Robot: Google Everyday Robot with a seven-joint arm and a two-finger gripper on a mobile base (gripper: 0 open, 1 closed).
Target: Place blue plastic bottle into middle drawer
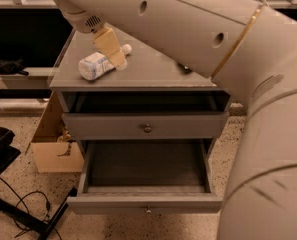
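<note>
The blue plastic bottle [95, 65] lies on its side on the left part of the grey cabinet top [153, 71], white cap pointing back right. My gripper [112, 51] hangs from the upper left, right over the bottle's cap end and overlapping it in the picture; I cannot tell whether it touches. The middle drawer [147, 202] is pulled out below, its dark flat floor bare, with a tiny knob on its front.
Above the open drawer is a drawer front with a bigger round metal knob [147, 128], slightly ajar. My large arm [268, 109] covers the right side of the view. A cardboard box [50, 146] stands on the floor at left, with a black stand and cable [18, 209].
</note>
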